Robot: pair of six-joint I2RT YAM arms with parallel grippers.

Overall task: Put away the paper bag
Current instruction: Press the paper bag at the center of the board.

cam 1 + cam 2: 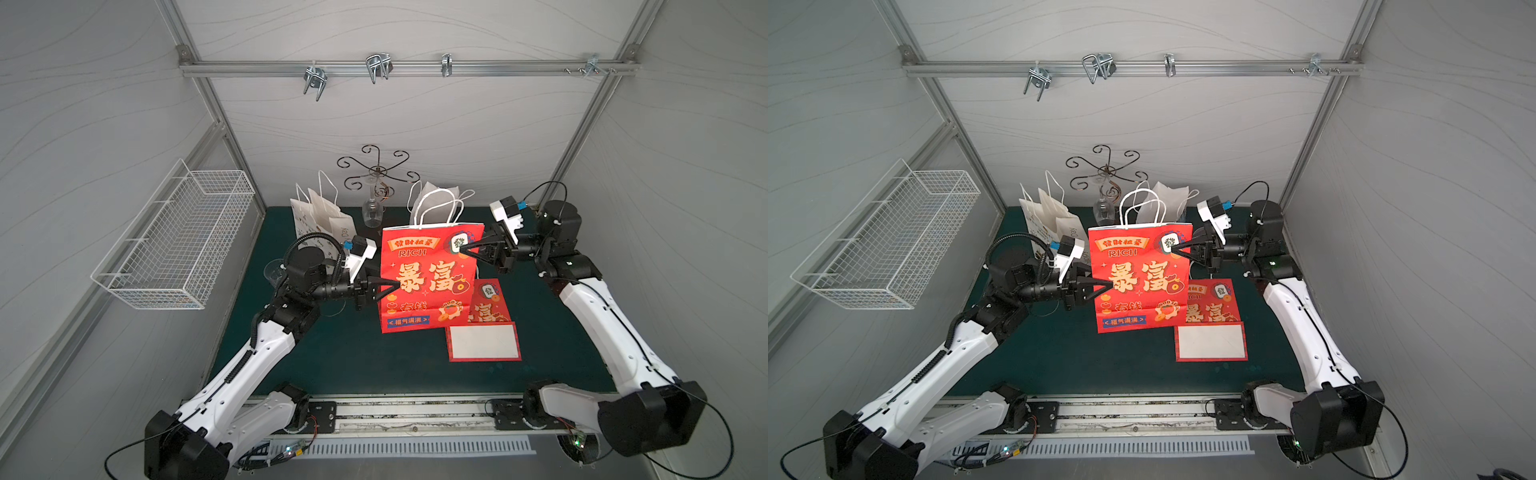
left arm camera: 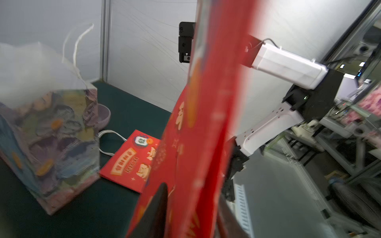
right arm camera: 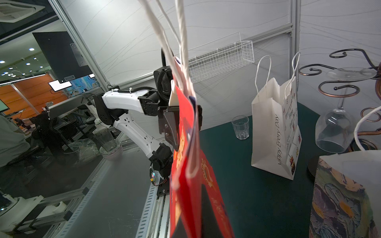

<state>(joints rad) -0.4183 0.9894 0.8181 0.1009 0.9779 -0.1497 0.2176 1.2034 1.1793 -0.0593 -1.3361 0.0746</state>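
The right claw [image 1: 462, 248] pinches the upright red bag [image 1: 428, 286] up in the air. The left claw [image 1: 398, 286] is at its side; I cannot tell if it grips. The bag is not put away yet.

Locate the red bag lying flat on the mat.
In both top views the flat red bag lies on the green mat, partly hidden behind the lifted red bag, on the right arm's side.

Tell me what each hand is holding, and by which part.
Right hand pinches the red paper bag by its upper right edge. Left hand straddles its left edge; grip unclear.
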